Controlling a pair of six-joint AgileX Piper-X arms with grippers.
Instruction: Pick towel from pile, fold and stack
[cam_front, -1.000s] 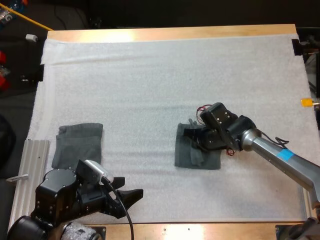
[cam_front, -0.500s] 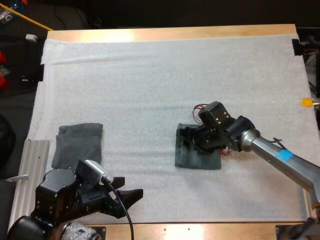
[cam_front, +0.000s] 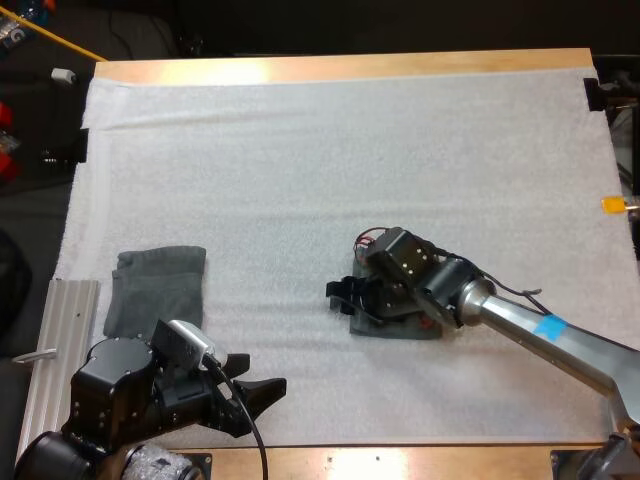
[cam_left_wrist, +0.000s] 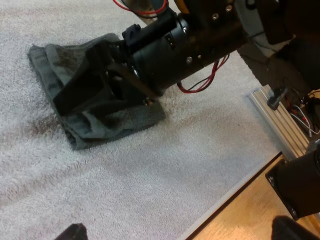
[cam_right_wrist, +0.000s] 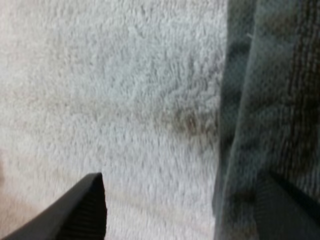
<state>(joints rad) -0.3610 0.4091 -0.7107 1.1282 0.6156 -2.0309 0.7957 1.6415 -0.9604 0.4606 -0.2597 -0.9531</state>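
Grey-green towel (cam_front: 398, 330), likely soft, limp and light, lies under the right gripper (cam_front: 342, 297), jaws spread; pinching a folded edge looks safest. Left gripper (cam_front: 262, 388) hovers, jaws apart.

We work in a robotics lab: a wooden surface (cam_front: 350, 66) under a white mat (cam_front: 300, 160), an aluminium rail (cam_front: 58, 330) beside it, our left arm (cam_front: 130, 400) and right arm (cam_front: 540, 335) reaching over.
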